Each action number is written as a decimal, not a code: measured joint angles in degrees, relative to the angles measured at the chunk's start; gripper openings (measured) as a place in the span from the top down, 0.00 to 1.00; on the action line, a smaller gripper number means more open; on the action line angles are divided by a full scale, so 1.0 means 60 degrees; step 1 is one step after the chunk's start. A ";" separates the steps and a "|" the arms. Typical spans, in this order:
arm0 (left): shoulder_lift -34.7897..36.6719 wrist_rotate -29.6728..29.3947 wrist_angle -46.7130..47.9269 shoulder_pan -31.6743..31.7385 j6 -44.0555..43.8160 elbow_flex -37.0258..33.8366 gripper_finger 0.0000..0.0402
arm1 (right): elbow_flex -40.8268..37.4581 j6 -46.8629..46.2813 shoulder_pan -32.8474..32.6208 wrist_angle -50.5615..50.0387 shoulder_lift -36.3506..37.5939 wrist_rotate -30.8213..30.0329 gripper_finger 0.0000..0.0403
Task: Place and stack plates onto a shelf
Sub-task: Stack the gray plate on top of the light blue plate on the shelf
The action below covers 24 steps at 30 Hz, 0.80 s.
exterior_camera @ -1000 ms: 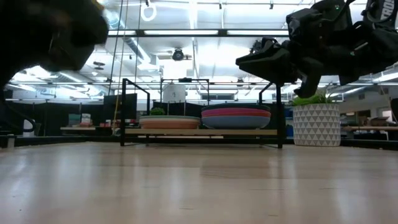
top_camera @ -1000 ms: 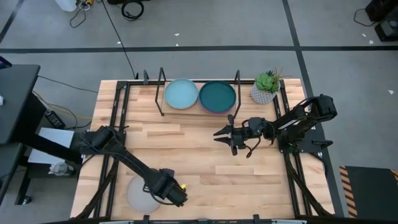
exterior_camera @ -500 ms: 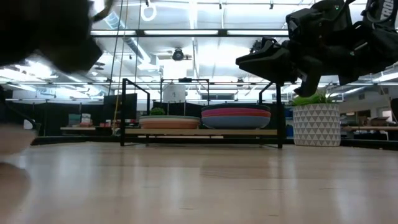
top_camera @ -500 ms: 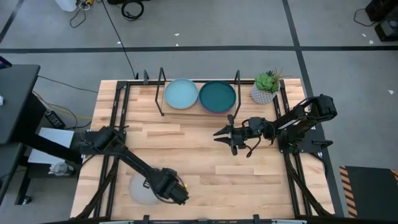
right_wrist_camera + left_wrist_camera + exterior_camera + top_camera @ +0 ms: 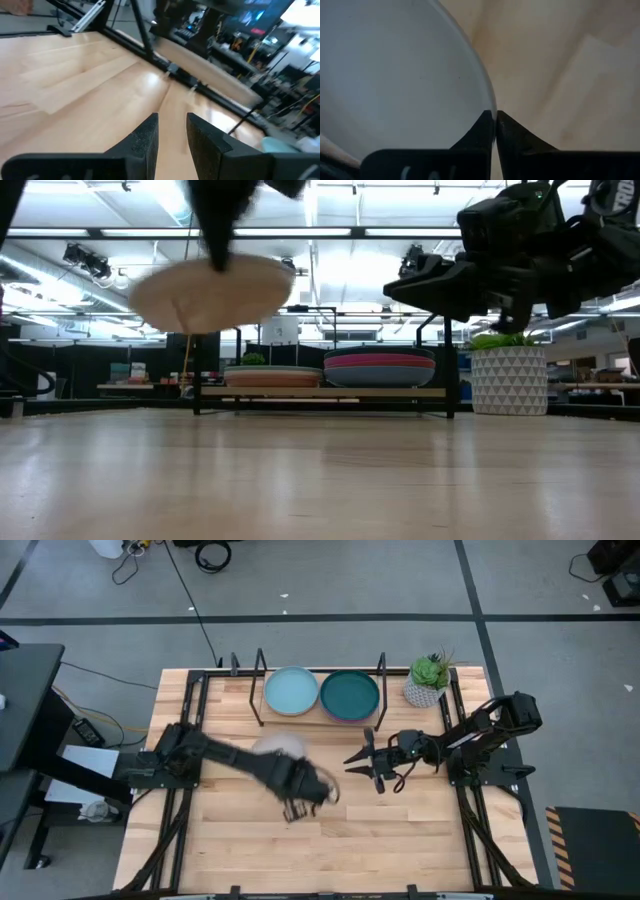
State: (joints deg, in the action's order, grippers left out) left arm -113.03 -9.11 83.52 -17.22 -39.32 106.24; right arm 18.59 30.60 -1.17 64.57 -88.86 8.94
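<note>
My left gripper [image 5: 292,778] is over the middle of the table, shut on a grey plate [image 5: 280,747] that hangs in the air [image 5: 210,295]. At the far edge stands the shelf [image 5: 320,716]. On it a pale blue plate [image 5: 291,691] tops the left stack [image 5: 272,376] and a teal plate [image 5: 350,695] tops the right stack [image 5: 380,368]. My right gripper [image 5: 362,761] hovers open in front of the shelf, right of the grey plate, with nothing between its fingers [image 5: 172,131]. My left gripper pinches the grey plate's rim [image 5: 492,111] between its two fingers, one on the plate's hollow side and one on its outer side. The fingers [image 5: 215,250] come down on it from above. The plate is lifted clear of the table, roughly level and slightly tilted.
A potted green plant [image 5: 427,682] in a white patterned pot [image 5: 508,380] stands at the shelf's right end. Black frame rails [image 5: 190,720] run along the table's left and right sides. Bare wood [image 5: 380,830] fills the near half.
My left gripper has gone from the table's near left corner up and toward the middle and the shelf. The grey plate lay on the table there; now it is lifted clear and carried along. The motion is fast and blurred.
</note>
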 joint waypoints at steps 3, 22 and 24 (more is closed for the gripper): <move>-0.0007 -0.0383 0.0030 0.0941 0.2133 0.0000 0.96 | -0.0046 -0.0339 -0.0162 -0.0265 0.0000 -0.0152 0.74; 0.0198 -0.0301 -0.2891 0.6330 0.9685 -0.1940 0.96 | -0.1304 -0.1925 -0.1354 0.1857 0.0011 -0.3373 0.74; 0.0198 -0.0272 -0.3080 0.6549 1.0115 -0.2216 0.96 | -0.1304 -0.2087 -0.1434 0.1856 0.0011 -0.3599 0.74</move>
State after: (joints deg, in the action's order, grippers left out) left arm -111.84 -10.74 65.03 22.08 21.37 92.94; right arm 10.76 18.08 -9.77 75.70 -88.79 -12.65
